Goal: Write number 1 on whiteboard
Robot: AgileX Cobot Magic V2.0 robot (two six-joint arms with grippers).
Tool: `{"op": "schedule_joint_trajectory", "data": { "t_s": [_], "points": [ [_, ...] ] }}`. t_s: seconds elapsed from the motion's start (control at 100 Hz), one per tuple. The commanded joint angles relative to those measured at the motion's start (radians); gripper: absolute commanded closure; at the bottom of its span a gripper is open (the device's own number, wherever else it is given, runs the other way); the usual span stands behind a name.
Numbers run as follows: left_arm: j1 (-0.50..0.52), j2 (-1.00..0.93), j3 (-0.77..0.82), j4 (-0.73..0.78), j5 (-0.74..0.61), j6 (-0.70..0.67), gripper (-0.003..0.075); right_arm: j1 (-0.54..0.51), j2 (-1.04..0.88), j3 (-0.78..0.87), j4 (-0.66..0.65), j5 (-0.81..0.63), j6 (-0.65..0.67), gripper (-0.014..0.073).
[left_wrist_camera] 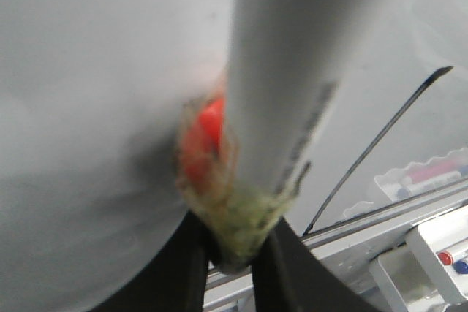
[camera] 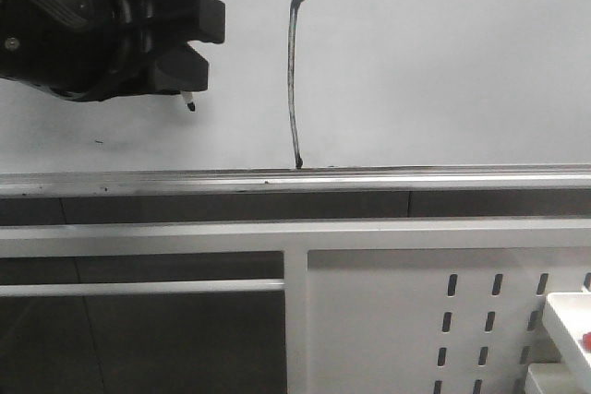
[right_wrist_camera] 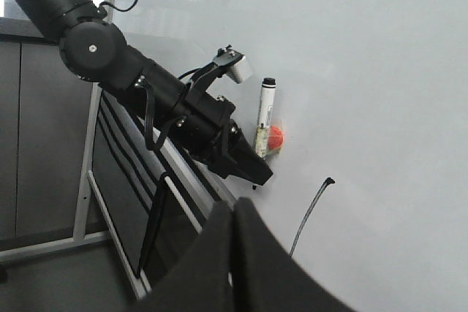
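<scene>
Black marker stroke, the number 1 [camera: 295, 80], runs tall and slightly curved down the whiteboard [camera: 443, 62] in the front view, small flag at top, foot ending just above the silver rail [camera: 369, 179]. Left gripper [camera: 189, 43] sits up left of the stroke, fingers closed on a marker [camera: 189, 102]; the marker's dark tip pokes out below the fingers, near the board, contact unclear. White slotted panel [camera: 462, 320] lower right, white tray [camera: 568, 320] at the right edge. Left wrist view: blurred grey marker barrel [left_wrist_camera: 292, 71] fills the centre, yellowish padding and a red bit [left_wrist_camera: 205, 133] at the grip, black fingers [left_wrist_camera: 183, 268] pinched around it; the stroke [left_wrist_camera: 380, 151] slants across the board beside it, apart from the marker. Right wrist view: left arm [right_wrist_camera: 146, 85] holding the marker [right_wrist_camera: 265, 115] against or close to the board, the 1 [right_wrist_camera: 311, 210] just beside; right gripper [right_wrist_camera: 235, 213] in the foreground, fingers pressed together, nothing between them.
</scene>
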Motion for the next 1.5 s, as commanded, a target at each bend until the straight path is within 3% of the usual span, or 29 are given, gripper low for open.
{"op": "schedule_joint_trajectory", "data": {
  "t_s": [0.0,0.23,0.72,1.01,1.3,1.35,1.49],
  "points": [
    [0.023,-0.028,-0.054,0.026,0.011,-0.012,0.0740,-0.005,0.008,-0.024,0.025,-0.074,0.004,0.0643],
    [0.077,-0.028,-0.104,0.060,0.136,-0.012,0.0740,-0.005,0.008,-0.024,0.025,-0.076,0.004,0.0643],
    [0.080,-0.028,-0.104,0.061,0.154,-0.012,0.0735,-0.005,0.008,-0.024,0.041,-0.079,0.004,0.0643],
    [0.080,-0.028,-0.104,0.061,0.139,-0.012,0.0507,-0.005,0.008,-0.024,0.054,-0.082,0.004,0.0643],
    [0.080,-0.028,-0.104,0.055,0.141,-0.012,0.0477,-0.005,0.008,-0.024,0.054,-0.082,0.004,0.0643],
    [0.080,-0.028,-0.104,0.055,0.145,-0.012,0.0435,-0.005,0.008,-0.024,0.054,-0.082,0.004,0.0643],
    [0.080,-0.030,-0.104,0.053,0.169,-0.012,0.0225,-0.005,0.008,-0.024,0.054,-0.082,0.004,0.0643]
  ]
}}
